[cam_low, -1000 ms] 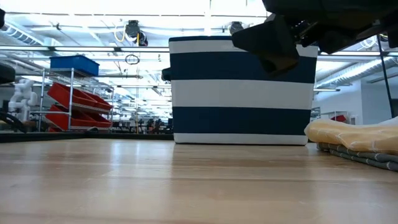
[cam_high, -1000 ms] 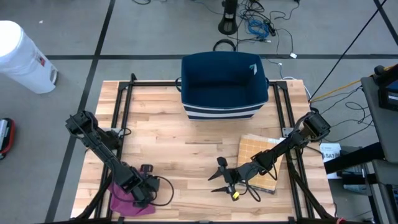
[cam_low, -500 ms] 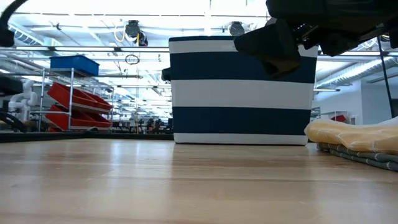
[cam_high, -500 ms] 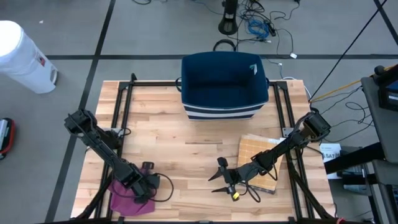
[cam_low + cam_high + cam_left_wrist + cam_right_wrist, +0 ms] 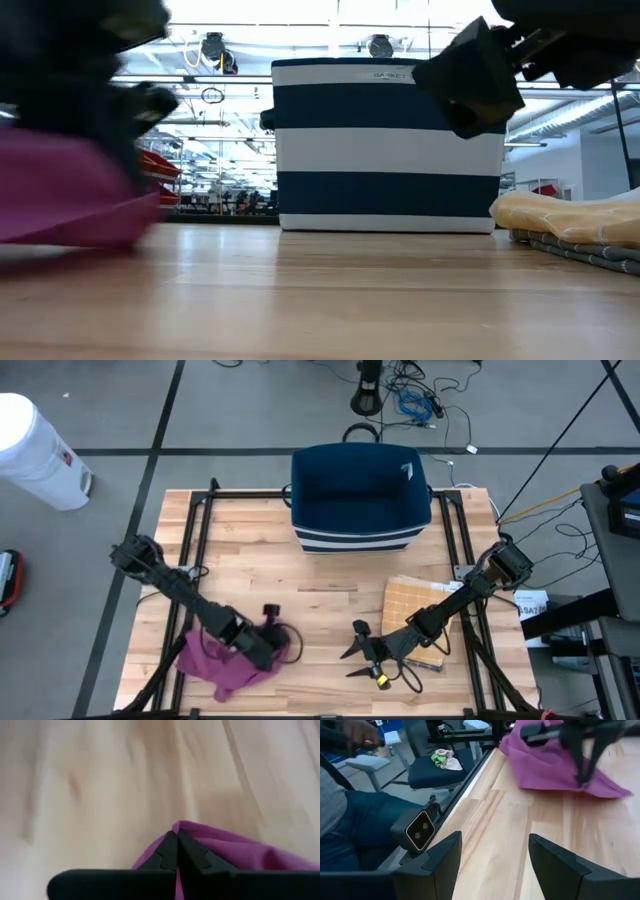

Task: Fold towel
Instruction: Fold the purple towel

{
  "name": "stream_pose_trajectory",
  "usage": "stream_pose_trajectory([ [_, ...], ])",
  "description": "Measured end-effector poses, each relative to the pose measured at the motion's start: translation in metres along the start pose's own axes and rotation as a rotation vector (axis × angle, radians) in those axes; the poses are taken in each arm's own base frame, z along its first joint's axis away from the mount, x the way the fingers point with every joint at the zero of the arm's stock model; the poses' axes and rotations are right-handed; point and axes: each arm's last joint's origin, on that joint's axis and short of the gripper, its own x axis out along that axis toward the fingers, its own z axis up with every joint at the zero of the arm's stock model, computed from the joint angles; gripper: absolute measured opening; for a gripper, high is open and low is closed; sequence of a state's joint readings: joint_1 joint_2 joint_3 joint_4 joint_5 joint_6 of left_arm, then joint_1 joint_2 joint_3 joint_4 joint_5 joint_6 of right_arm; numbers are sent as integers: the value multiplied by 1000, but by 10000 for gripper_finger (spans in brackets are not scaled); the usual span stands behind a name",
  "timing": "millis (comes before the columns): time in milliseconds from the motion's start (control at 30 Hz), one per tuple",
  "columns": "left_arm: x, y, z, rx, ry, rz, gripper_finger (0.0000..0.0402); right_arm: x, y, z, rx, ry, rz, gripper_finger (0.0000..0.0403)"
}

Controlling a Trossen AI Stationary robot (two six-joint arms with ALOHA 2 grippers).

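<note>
My left gripper (image 5: 268,643) pinches an edge of the towel (image 5: 225,665), which lies bunched at the lower left of the high view. My right gripper (image 5: 362,648) waits partly open, lower centre. No fold made; nearly everything remains.

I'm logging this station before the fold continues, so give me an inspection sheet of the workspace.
Surface: wooden table, bare in the middle.
Job's things: purple towel bunched at the front left.
Clutter: striped navy basket at the back; folded cloths at the right.
Grippers: left gripper shut on the towel's edge; right gripper open, empty, front centre.
Cables: cables on the floor behind the table.
Surroundings: white bin; seated person at the table's side.
</note>
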State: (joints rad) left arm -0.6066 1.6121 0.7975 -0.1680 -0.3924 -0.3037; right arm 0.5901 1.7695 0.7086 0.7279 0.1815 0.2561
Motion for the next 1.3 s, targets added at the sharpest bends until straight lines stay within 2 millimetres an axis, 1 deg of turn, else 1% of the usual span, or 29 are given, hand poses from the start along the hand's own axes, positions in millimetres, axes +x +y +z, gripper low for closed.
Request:
stream_pose_trajectory([
  [167,5,22,33,62,-190,91,1,-1,3,-2,48,18,3,217],
  [333,-5,37,73,170,-298,186,1,-1,2,-2,58,8,-24,217],
  [500,-23,41,109,281,-378,237,0,0,-1,-1,38,-11,-81,217],
  [600,-32,43,123,324,-398,299,0,0,-3,2,29,-32,-84,217],
  [733,-43,45,137,373,-408,410,0,1,-7,5,9,-53,-95,217],
  [867,-60,42,154,420,-426,510,0,1,-14,6,10,-67,-162,217],
  [1067,-97,30,181,496,-463,628,0,2,-23,5,0,-54,-242,217],
  [1167,-115,21,188,522,-448,670,0,2,-27,4,-3,-48,-304,217],
  [1300,-135,9,190,542,-398,723,0,1,-29,4,-22,-47,-350,217],
])
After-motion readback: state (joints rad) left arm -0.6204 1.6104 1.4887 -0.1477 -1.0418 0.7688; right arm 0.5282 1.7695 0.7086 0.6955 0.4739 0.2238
